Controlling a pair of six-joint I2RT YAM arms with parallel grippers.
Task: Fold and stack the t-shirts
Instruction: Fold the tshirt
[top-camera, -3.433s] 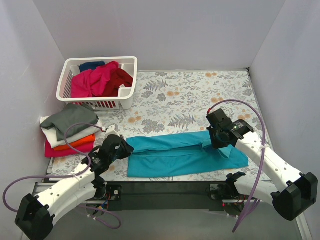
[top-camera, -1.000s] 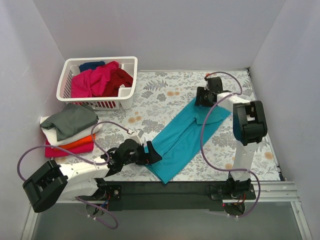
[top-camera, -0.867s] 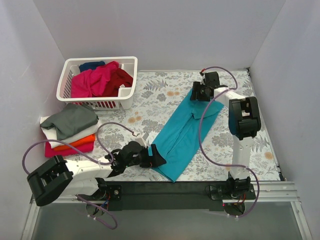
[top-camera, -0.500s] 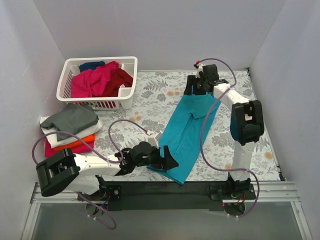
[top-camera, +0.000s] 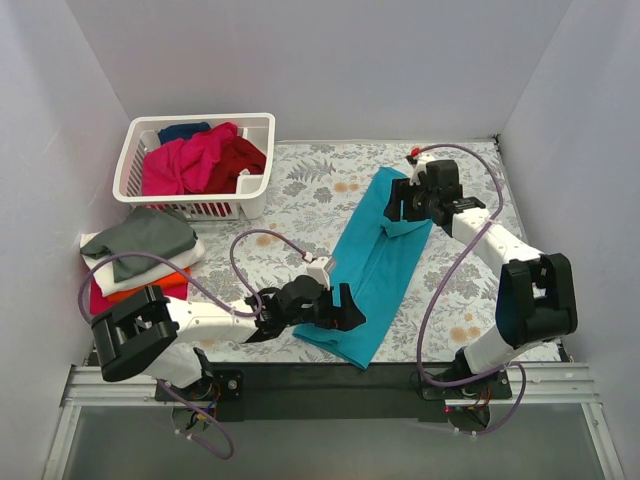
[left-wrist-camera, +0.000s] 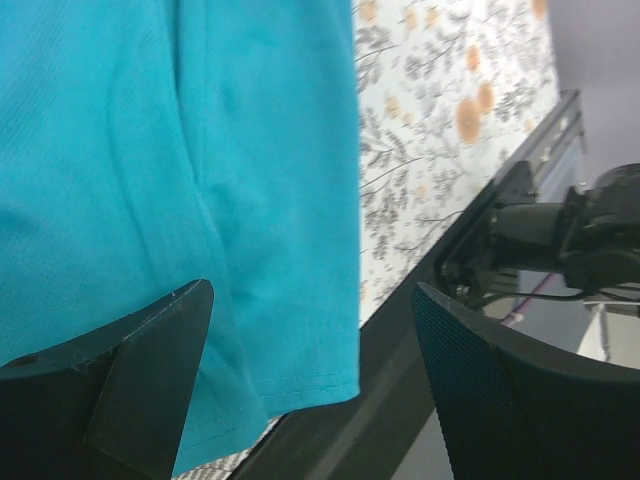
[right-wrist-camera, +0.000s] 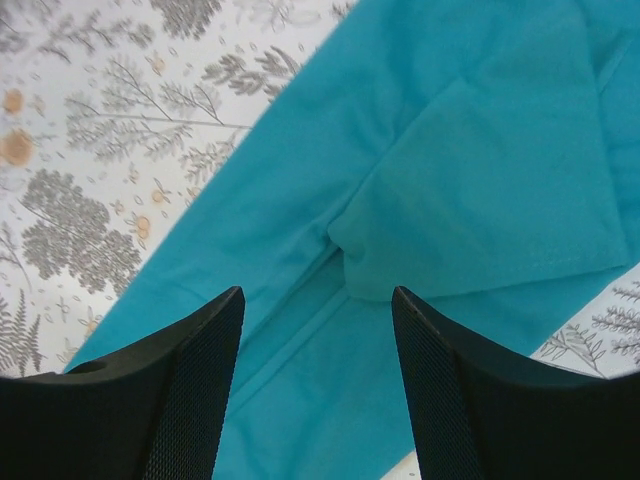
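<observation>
Down on the flowered tablecloth (top-camera: 300, 215), your teal shirt (top-camera: 375, 255) lies in a long folded strip, running slantwise from the near edge toward the far right corner, flat on the surface. Your left gripper (top-camera: 350, 308) is at its near end, low over the hem, jaws spread wide with nothing between them. From the left wrist you see both fingers (left-wrist-camera: 130, 370) standing apart, one over the teal cloth and the other out past its edge, and the hem ends just short of the black rail (top-camera: 300, 378) along the table's front. Your right gripper (top-camera: 398, 207) is at the far end, over the folded-in sleeve, jaws parted too and pinching nothing; I can't tell whether the tips touch the cloth.

Plain pale walls (top-camera: 300, 60) close the table in on three sides. At the far left, the white basket (top-camera: 200, 120) holds magenta (top-camera: 185, 160), dark red (top-camera: 240, 160) and navy (top-camera: 183, 130) shirts. Just in front of it is a folded stack (top-camera: 105, 262) with a grey shirt (top-camera: 145, 238) on top, well apart from the teal one.
</observation>
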